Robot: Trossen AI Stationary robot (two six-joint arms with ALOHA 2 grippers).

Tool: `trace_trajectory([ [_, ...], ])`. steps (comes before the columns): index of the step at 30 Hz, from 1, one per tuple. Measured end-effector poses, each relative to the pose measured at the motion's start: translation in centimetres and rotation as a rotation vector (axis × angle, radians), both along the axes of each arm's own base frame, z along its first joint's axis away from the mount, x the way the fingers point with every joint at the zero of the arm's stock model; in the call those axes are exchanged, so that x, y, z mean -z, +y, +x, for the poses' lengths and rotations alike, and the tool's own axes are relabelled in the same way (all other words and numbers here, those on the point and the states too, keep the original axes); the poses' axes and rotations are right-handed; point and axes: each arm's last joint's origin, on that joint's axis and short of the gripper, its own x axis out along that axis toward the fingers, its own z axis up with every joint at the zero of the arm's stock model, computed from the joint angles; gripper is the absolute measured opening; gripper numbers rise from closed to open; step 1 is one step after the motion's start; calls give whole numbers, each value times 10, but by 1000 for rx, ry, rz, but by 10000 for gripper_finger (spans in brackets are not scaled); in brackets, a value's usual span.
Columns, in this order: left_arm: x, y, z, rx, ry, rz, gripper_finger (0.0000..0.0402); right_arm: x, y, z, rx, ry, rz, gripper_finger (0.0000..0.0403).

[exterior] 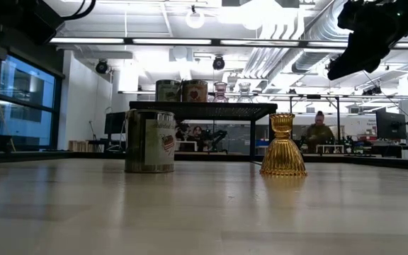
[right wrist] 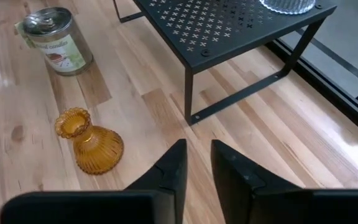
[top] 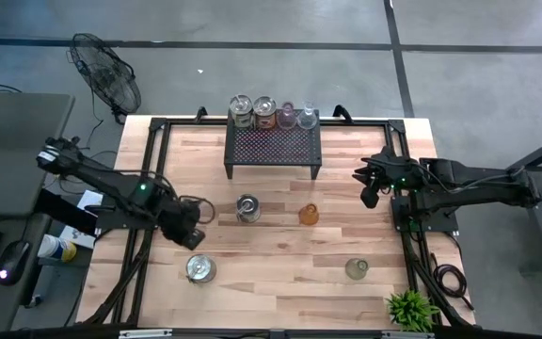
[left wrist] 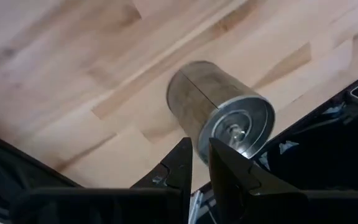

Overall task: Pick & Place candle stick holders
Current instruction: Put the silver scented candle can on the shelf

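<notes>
Four holders stand in a row on the far edge of the black perforated stand [top: 273, 151]: two silvery tins [top: 252, 111] and two glass ones [top: 297, 116]. On the table stand a labelled silvery tin [top: 247, 208], an amber glass holder [top: 309, 215], a silvery tin [top: 199, 269] at the near left and a greenish glass holder [top: 357, 269]. My left gripper [top: 194, 213] is slightly open and empty, left of the labelled tin; a silvery tin [left wrist: 222, 115] shows beyond its fingertips [left wrist: 201, 165]. My right gripper [top: 370, 191] is slightly open and empty, held high, right of the amber holder [right wrist: 89, 143].
A small green potted plant [top: 410, 309] stands at the near right corner. Black frame rails [top: 153, 160] run along the table's left, right and far edges. Bare wood [top: 280, 273] lies between the near tin and the greenish holder.
</notes>
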Motion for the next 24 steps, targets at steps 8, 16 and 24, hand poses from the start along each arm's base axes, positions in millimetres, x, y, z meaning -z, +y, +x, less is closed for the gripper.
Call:
trace_trajectory([
  [8, 6, -19, 3, -49, 48, -17, 49, 0, 0, 0, -34, 15, -22, 105],
  [16, 7, -22, 4, 155, -72, 96, 49, 0, 0, 0, -41, 19, -31, 119],
  [24, 11, -24, 8, 455, -176, 191, 50, 0, 1, 0, -54, 21, -30, 119],
])
